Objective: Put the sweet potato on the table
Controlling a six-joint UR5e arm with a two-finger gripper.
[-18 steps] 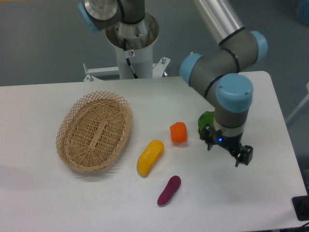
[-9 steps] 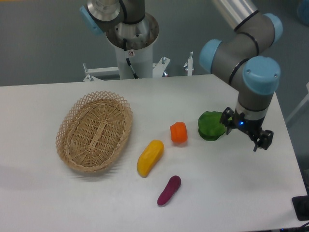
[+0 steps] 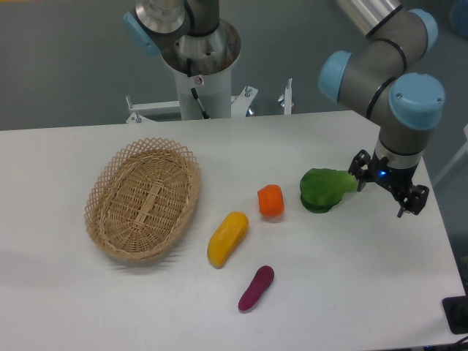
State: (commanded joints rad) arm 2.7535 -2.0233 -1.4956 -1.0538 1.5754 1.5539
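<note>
The purple sweet potato [image 3: 256, 287] lies on the white table [image 3: 351, 292] near the front, below the yellow vegetable. My gripper [image 3: 387, 187] hangs far off to the right of it, near the table's right edge and just beside the green leafy vegetable. Its two black fingers stand apart with nothing between them, so it is open.
An oval wicker basket [image 3: 143, 197] with nothing in it sits at the left. A yellow oblong vegetable [image 3: 227, 238], an orange pepper [image 3: 270, 200] and a green leafy vegetable [image 3: 324, 189] lie mid-table. The arm's base column [image 3: 199, 66] stands behind the table's far edge.
The arm has swung right and away from the front, moving level off the middle of the table. The green vegetable it covered is now in full view. The sweet potato has not moved.
</note>
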